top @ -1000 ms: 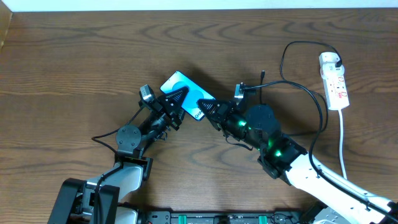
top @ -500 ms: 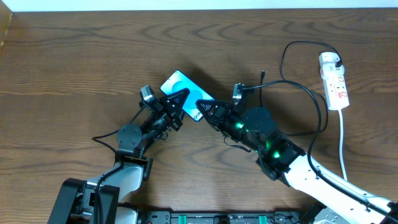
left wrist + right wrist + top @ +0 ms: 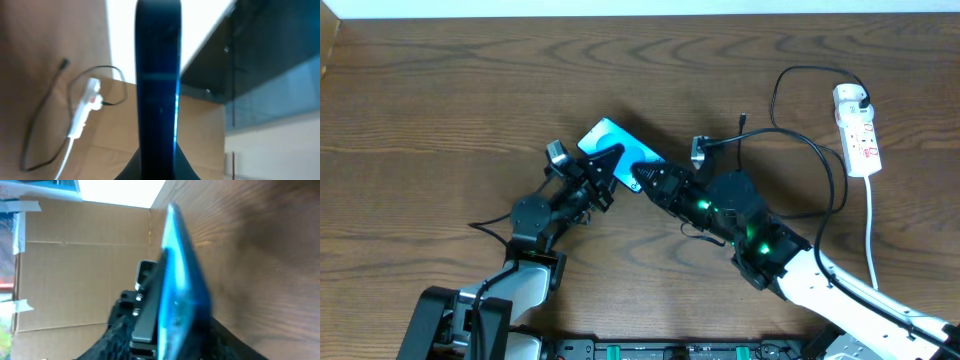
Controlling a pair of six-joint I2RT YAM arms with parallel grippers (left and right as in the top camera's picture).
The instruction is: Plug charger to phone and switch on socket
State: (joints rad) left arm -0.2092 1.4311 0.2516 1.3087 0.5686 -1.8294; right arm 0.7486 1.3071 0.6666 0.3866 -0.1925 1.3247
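Right gripper (image 3: 642,177) has crept left onto the black-edged cyan-screen smartphone (image 3: 610,140), fingers straddling its lower edge; clamped or loose, cannot tell. Left gripper (image 3: 606,160) is pinched together on the phone's side. The thin black charger cable (image 3: 820,150) lies well apart, toward the white power strip (image 3: 860,135). Best to hold the phone steady on the left and send the right gripper for the cable tip (image 3: 743,120).

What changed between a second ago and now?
The right end effector crept slightly left along the phone. Whether it has let go cannot be told. The left end effector kept its place, shut on the phone's edge. The phone barely shifted. The charger and socket stayed put, and the charger's tip is still lying loose on the table.
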